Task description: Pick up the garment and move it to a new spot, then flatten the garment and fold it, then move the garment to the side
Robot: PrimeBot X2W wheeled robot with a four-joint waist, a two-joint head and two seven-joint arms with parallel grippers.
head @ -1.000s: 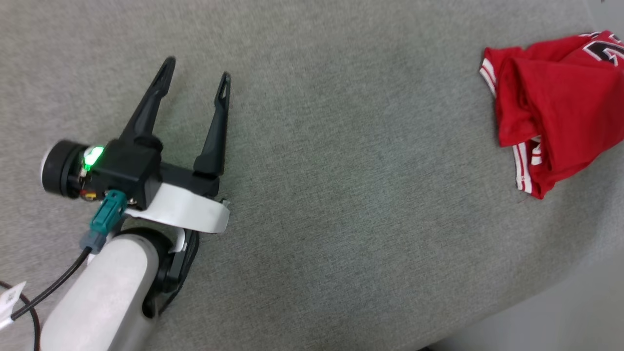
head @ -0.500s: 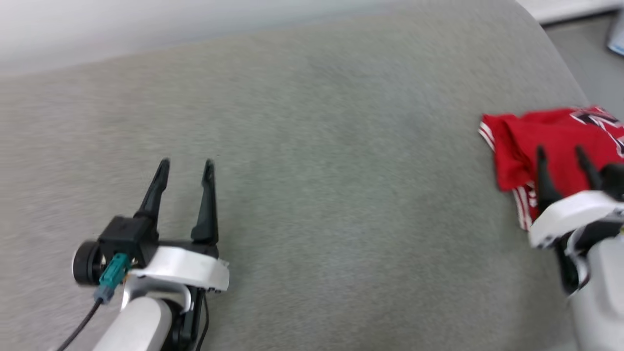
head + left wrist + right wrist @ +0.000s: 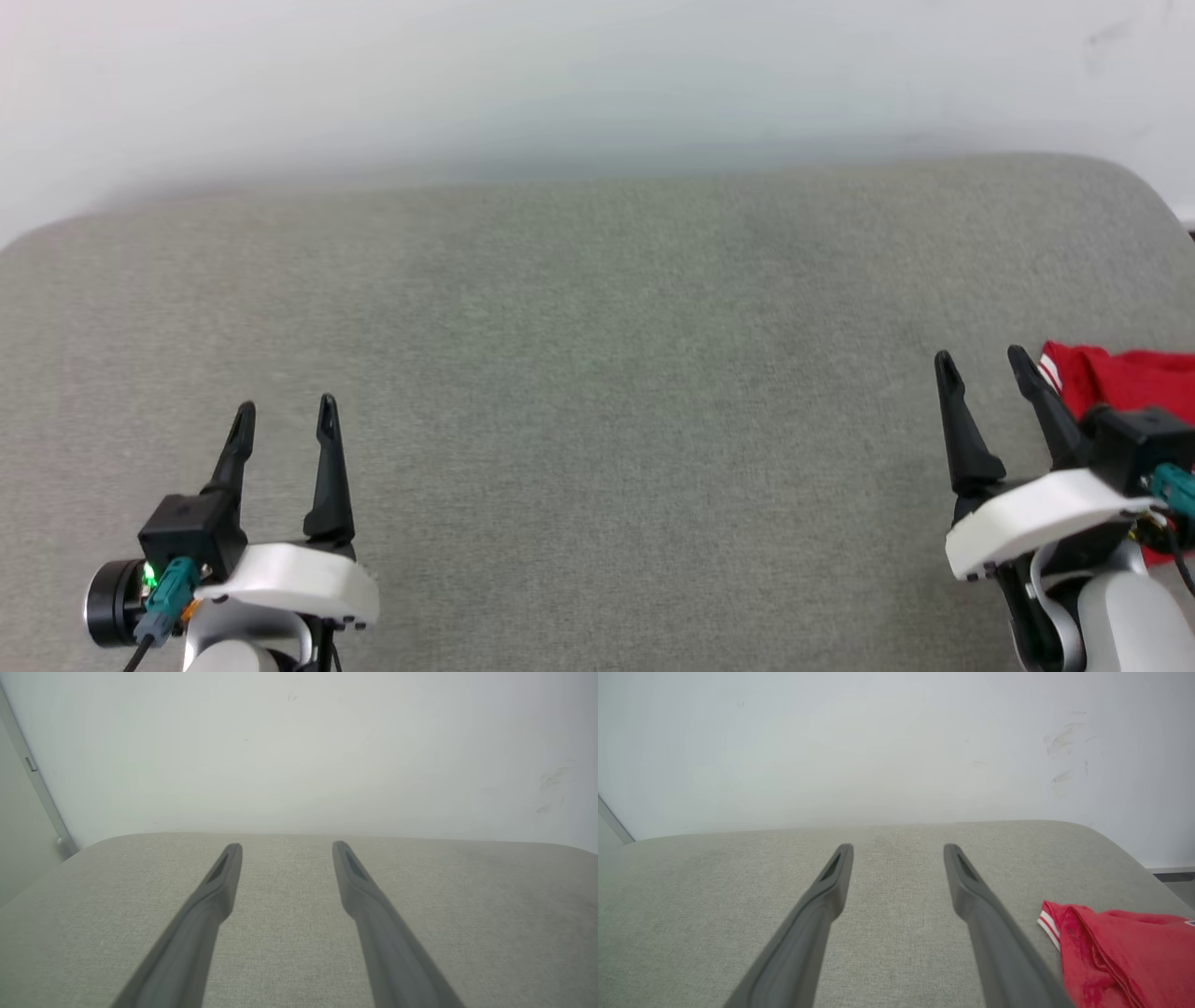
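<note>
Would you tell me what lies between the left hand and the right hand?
Bare grey fabric lies between the left hand and the right hand, as the head view shows.

I see my left tool (image 3: pixel 286 407) and right tool (image 3: pixel 981 357) built alike: two long, tapered dark fingers (image 3: pixel 329 476) on a curved white shell (image 3: pixel 299 581). The left wrist carries a green light (image 3: pixel 149 571), a teal plug (image 3: pixel 170 582) and a round black housing (image 3: pixel 105 616).
</note>
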